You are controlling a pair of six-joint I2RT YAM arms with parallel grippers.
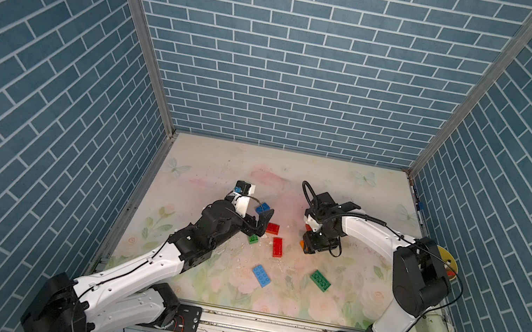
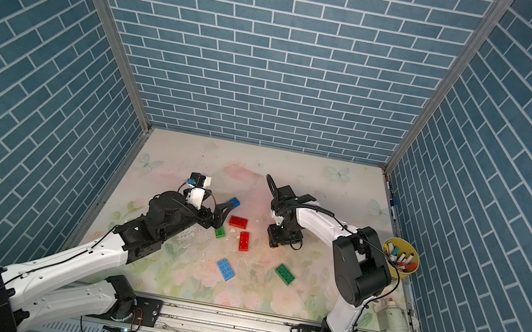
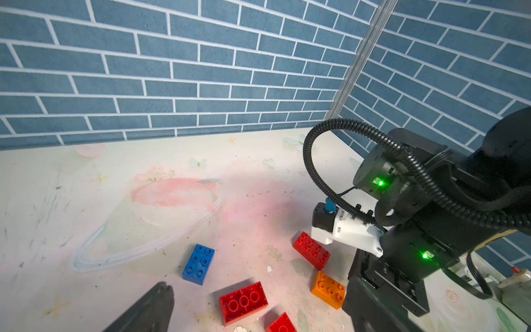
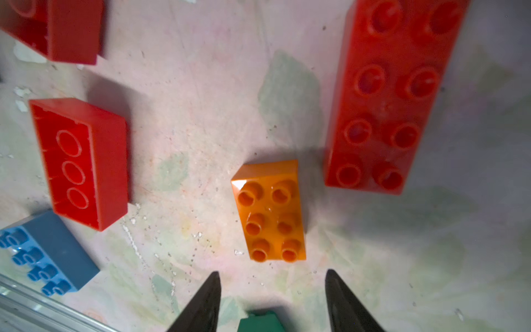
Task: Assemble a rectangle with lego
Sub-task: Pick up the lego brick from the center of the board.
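Plainly, no rectangle had been started: the lego lay loose on the flowered table, with no two bricks joined or even touching. In both top views a blue brick, an upper red brick, a lower red brick and a small green brick clustered around frame centre. Lower down sat a light blue brick and, to its right, a larger green brick, well apart from each other. By my reckoning, all the joining was yet to do.

The left gripper reached in from the lower left, well above the table. Its jaws were spread wide and held nothing, between the blue brick and the small green one.

The right arm came in from the lower right and folded over, so the right gripper pointed straight down. In the right wrist view its fingertips stood partly apart and empty, just below the orange brick, which lay studs up at frame centre. A studded red brick lay just to the orange one's upper right.
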